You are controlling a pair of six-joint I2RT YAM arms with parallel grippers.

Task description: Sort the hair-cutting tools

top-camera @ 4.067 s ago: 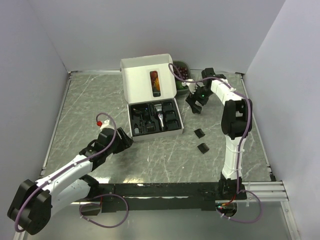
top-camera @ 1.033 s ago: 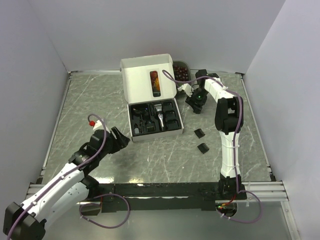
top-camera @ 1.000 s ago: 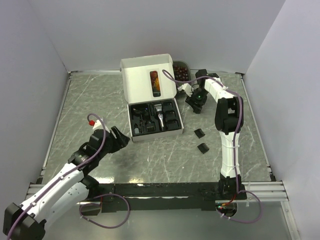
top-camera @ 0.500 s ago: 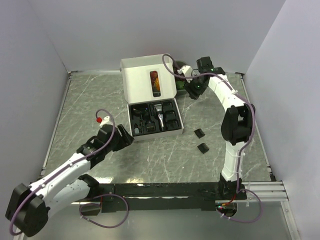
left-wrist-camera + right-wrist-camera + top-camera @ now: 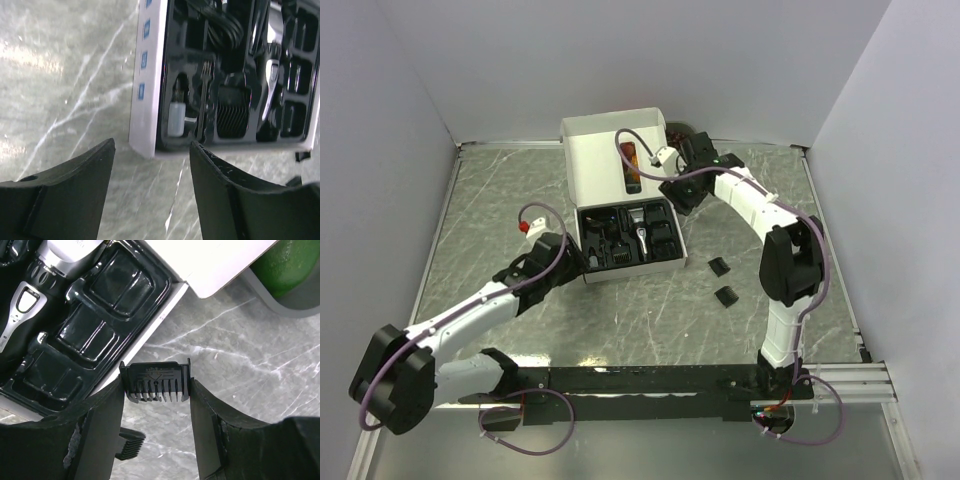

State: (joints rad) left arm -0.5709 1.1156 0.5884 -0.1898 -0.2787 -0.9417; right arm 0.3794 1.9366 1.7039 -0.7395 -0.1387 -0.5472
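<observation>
While our right end effector (image 5: 156,392) is pinching a comb guard (image 5: 156,379) just beside the box (image 5: 160,315), we are aiming to seat it squarely in an empty pocket (image 5: 120,287); our left end effector (image 5: 151,150) is hanging spread.

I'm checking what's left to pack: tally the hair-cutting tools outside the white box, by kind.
Comb guards loose on the table: 2
Comb guard held in the right gripper: 1
Hair clippers: 0; the one hair clipper sits in the box
Total: 3
</observation>
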